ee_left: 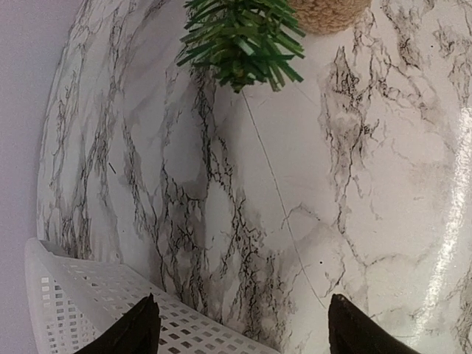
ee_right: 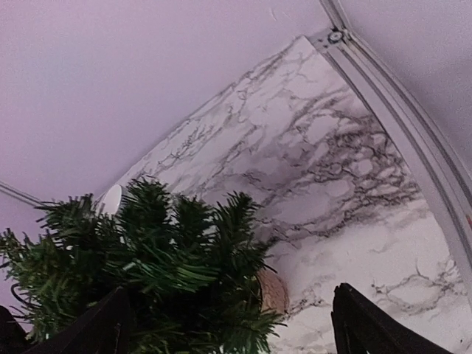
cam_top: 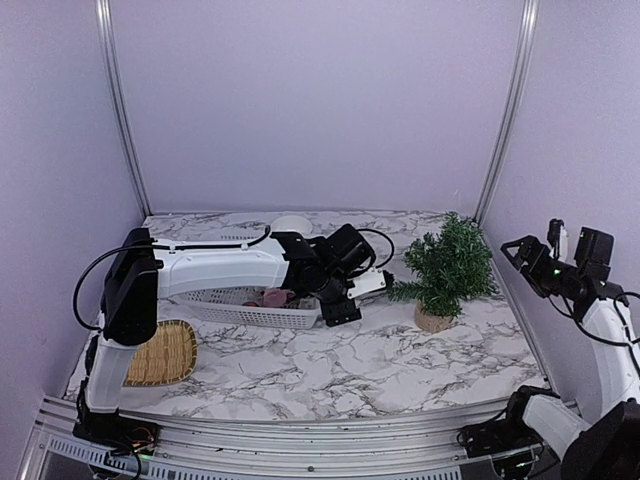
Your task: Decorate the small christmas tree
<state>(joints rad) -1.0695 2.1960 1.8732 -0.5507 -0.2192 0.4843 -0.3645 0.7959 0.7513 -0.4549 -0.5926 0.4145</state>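
The small christmas tree (cam_top: 450, 262) stands upright in its tan pot, right of centre in the overhead view, with no ornaments on it that can be made out. The left pincer (cam_top: 340, 303) hovers at the right end of the white basket (cam_top: 240, 310), spread wide with nothing between its jaws. In its own wrist view the basket's rim sits at lower left and the tree at the top edge. The right pincer (ee_right: 228, 328) hangs spread beside the tree, gripping nothing.

The step appears to be moving the white basket to the left. Pinkish items (cam_top: 270, 297) lie in the basket, too small to identify. To do it well, the left pincer should centre itself over the basket's right rim, descend straight and close on that rim alone. It should then draw the basket to the left across the worktop (cam_top: 330, 370).
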